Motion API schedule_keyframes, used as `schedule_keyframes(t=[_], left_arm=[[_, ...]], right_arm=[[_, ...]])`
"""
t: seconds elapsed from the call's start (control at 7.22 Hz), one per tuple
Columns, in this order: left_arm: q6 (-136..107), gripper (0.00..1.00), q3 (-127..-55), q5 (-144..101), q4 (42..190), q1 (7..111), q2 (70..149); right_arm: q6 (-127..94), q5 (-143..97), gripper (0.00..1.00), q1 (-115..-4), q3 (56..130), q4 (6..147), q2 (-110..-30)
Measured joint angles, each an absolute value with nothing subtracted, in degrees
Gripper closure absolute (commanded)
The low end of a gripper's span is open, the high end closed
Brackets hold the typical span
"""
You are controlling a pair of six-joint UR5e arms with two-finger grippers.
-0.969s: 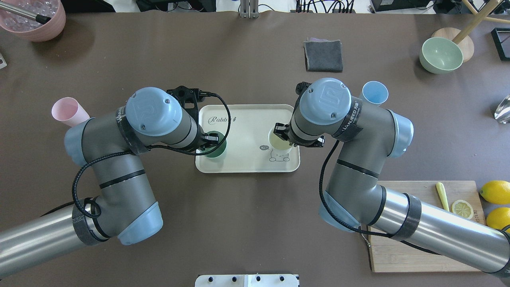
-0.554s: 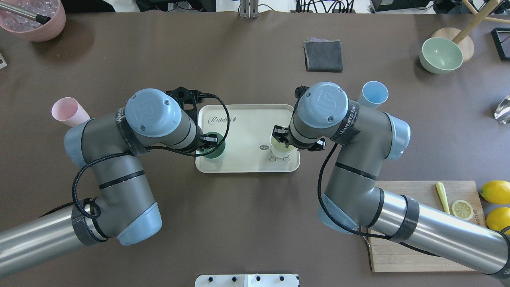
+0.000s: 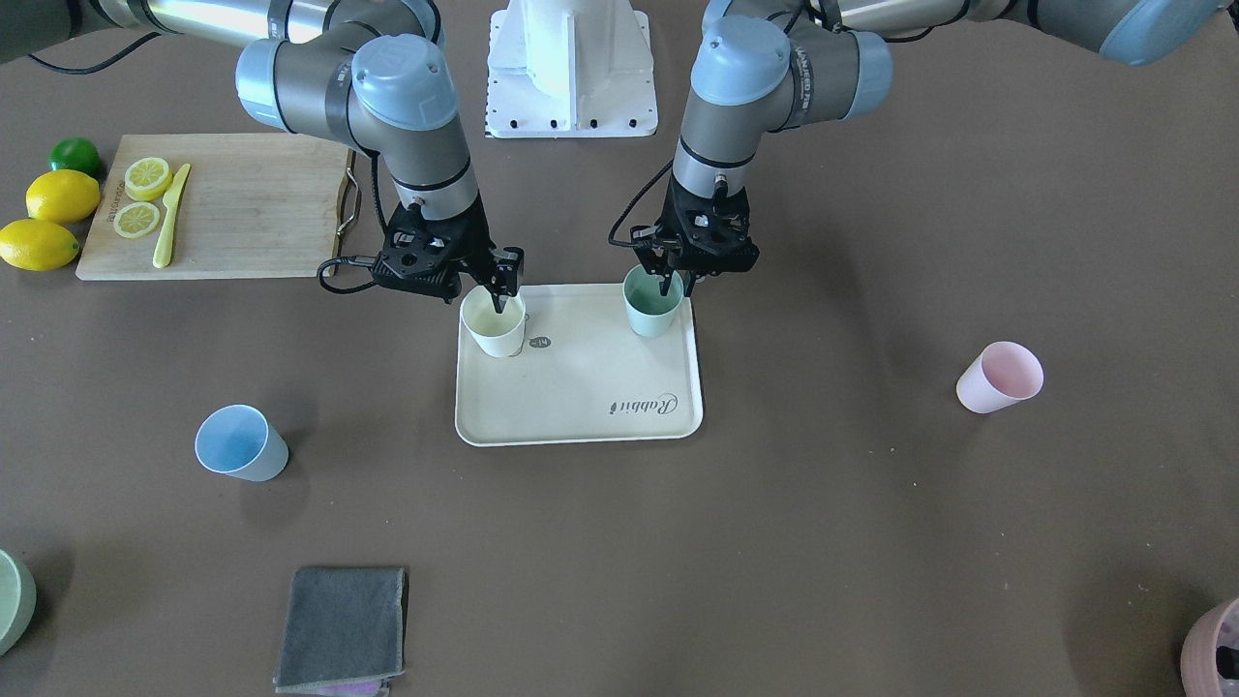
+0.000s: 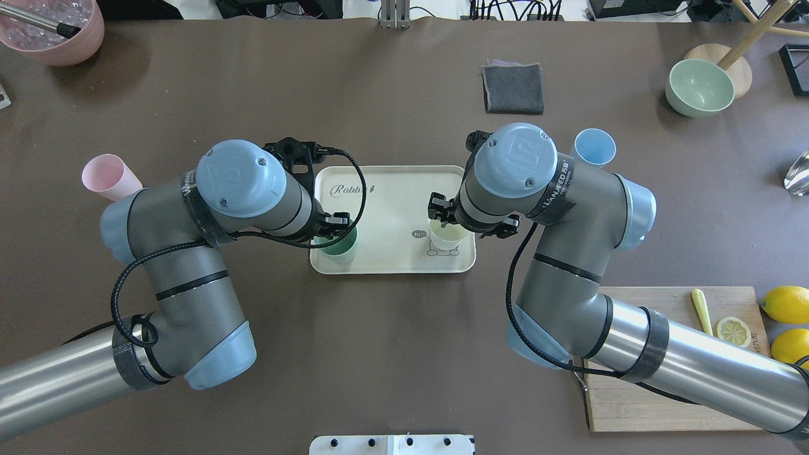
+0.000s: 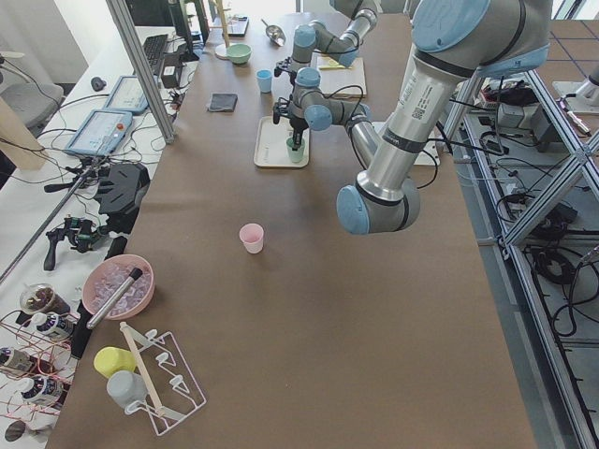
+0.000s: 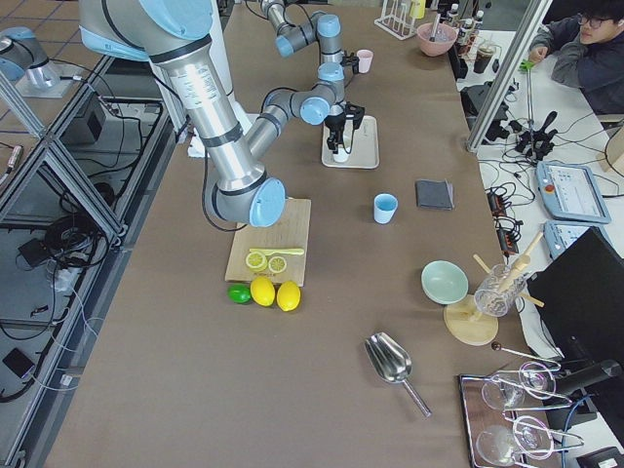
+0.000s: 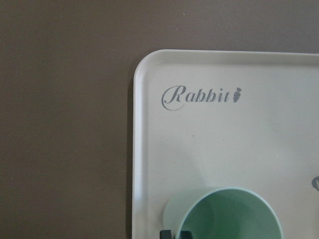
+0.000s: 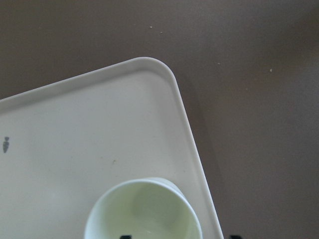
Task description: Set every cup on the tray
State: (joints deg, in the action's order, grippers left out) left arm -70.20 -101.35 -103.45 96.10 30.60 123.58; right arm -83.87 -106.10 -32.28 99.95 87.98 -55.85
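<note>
L claw [image 3: 675,281] opening, letting go of rim of mint cup [image 3: 651,310], at robot-side corner of tray [image 3: 581,392]. R claw [image 3: 489,288] spread, one finger inside yellow cup [image 3: 496,331], other outside; cup upright on tray's other robot-side corner. Pink cup [image 3: 1000,378] & blue cup [image 3: 239,443] upright on table [image 3: 823,532], well apart from tray, opp. sides.
</note>
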Motion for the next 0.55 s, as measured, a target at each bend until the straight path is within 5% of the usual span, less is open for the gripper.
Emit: schedule_keyframes(t=[0.55], left_arm=[[-66.7, 0.02, -109.4, -108.9, 92.2, 37.9, 120.8]], right_arm=[[-77.6, -114.5, 0.0, -41.7, 105.3, 92.9, -56.7]])
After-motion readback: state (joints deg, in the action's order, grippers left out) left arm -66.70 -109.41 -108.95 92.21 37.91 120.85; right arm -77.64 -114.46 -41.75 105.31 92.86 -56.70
